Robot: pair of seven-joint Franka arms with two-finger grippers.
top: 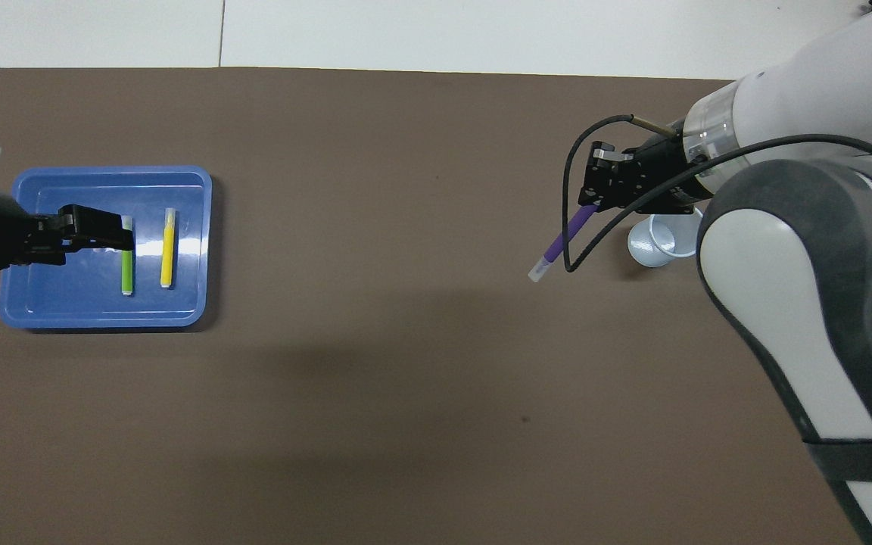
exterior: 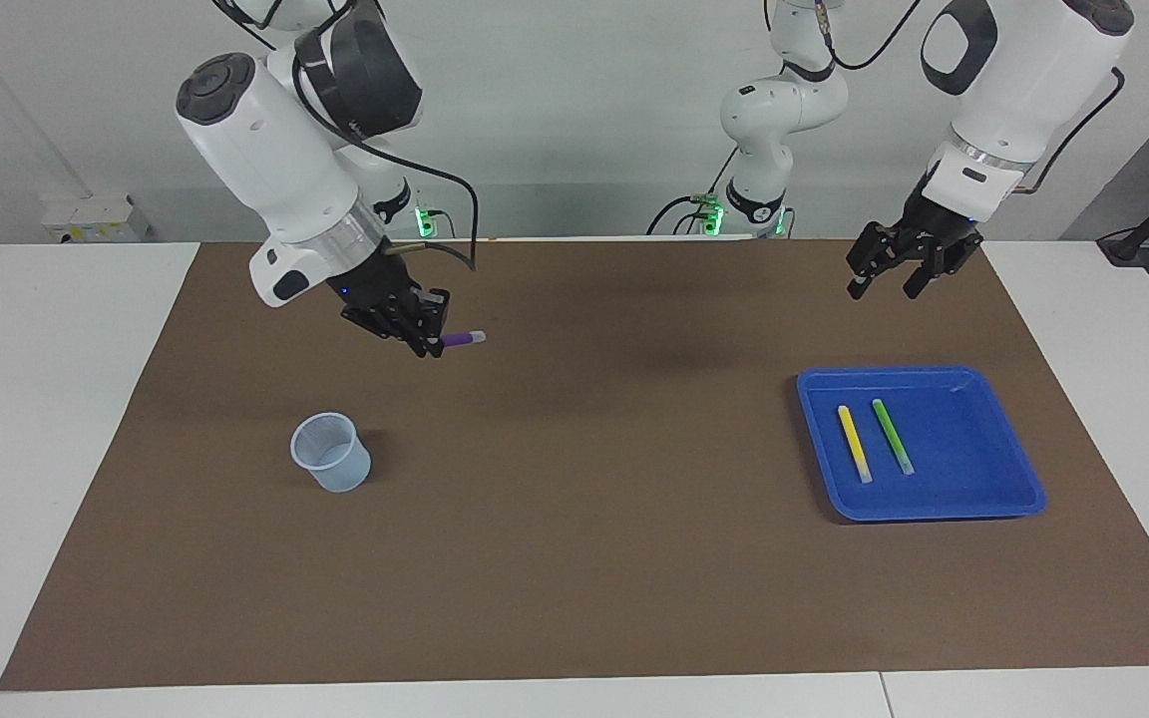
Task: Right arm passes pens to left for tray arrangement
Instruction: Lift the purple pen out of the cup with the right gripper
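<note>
My right gripper (exterior: 432,341) is shut on the purple pen (exterior: 463,339) and holds it in the air over the mat beside the cup, its pale tip pointing toward the table's middle; it also shows in the overhead view (top: 566,238), held by the right gripper (top: 593,204). The blue tray (exterior: 993,399) lies at the left arm's end and holds the yellow pen (exterior: 854,443) and the green pen (exterior: 892,436) side by side. My left gripper (exterior: 884,284) hangs open and empty above the tray's edge nearest the robots; in the overhead view the left gripper (top: 114,236) covers part of the tray (top: 42,303).
A small translucent bluish cup (exterior: 331,452) stands on the brown mat (exterior: 574,558) at the right arm's end, partly hidden under the right arm in the overhead view (top: 659,241). The right arm's black cable (top: 580,151) loops beside the pen. White table borders the mat.
</note>
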